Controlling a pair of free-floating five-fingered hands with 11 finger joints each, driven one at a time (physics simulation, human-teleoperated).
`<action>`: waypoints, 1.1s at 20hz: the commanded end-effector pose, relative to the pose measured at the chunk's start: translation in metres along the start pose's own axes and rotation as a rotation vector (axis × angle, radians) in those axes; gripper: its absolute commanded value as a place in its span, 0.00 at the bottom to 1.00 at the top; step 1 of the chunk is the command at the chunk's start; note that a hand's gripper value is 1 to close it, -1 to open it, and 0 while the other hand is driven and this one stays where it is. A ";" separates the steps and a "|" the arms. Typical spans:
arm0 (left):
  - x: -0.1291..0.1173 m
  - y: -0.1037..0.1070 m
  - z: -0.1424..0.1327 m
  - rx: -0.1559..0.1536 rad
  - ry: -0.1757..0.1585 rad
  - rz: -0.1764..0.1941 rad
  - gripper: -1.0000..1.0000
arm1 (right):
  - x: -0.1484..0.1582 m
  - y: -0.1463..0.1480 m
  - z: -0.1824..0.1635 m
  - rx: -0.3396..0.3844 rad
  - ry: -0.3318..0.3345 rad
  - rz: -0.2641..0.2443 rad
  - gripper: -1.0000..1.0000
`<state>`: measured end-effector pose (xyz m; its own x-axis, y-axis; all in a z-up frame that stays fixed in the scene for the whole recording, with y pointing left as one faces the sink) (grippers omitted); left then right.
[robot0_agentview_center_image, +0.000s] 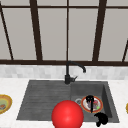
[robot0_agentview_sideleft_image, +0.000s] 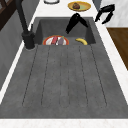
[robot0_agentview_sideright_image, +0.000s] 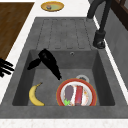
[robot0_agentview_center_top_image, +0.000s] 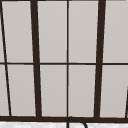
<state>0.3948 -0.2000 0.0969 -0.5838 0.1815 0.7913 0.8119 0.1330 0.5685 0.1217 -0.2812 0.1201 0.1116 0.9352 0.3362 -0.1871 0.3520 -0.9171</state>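
A red-rimmed plate (robot0_agentview_sideright_image: 76, 95) lies flat on the basin floor of the sink (robot0_agentview_sideright_image: 37, 32), carrying one dark grey piece, one red piece and a small green bit. It sits just to the right of the drain (robot0_agentview_sideright_image: 82, 78), on the tap's (robot0_agentview_sideright_image: 99, 37) side of the basin. The left hand (robot0_agentview_sideright_image: 48, 61) hangs over the basin, fingers straight and pointing down at the plate's rim. One banana (robot0_agentview_sideright_image: 35, 95) lies beside the plate, apart from it. The right hand (robot0_agentview_center_image: 101, 118) floats over the sink's front edge, fingers loosely spread, holding nothing. There are two yellow bowls (robot0_agentview_center_image: 4, 103), one on the counter each side of the sink. One red ball (robot0_agentview_center_image: 67, 114) shows before the sink.
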 end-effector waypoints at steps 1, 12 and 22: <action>-0.023 0.005 -0.001 0.000 0.024 0.093 0.00 | 0.000 0.000 0.000 0.000 0.000 0.000 0.50; -0.113 0.009 -0.011 -0.003 0.011 0.117 0.00 | 0.000 0.000 0.000 0.000 0.000 0.000 0.50; -0.194 0.021 0.001 -0.060 -0.025 0.008 0.00 | 0.000 0.000 0.000 0.000 0.000 0.000 0.50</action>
<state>0.5044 -0.2274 -0.0137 -0.5543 0.1812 0.8124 0.8323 0.1147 0.5423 0.1217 -0.2812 0.1201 0.1116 0.9352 0.3362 -0.1871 0.3520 -0.9171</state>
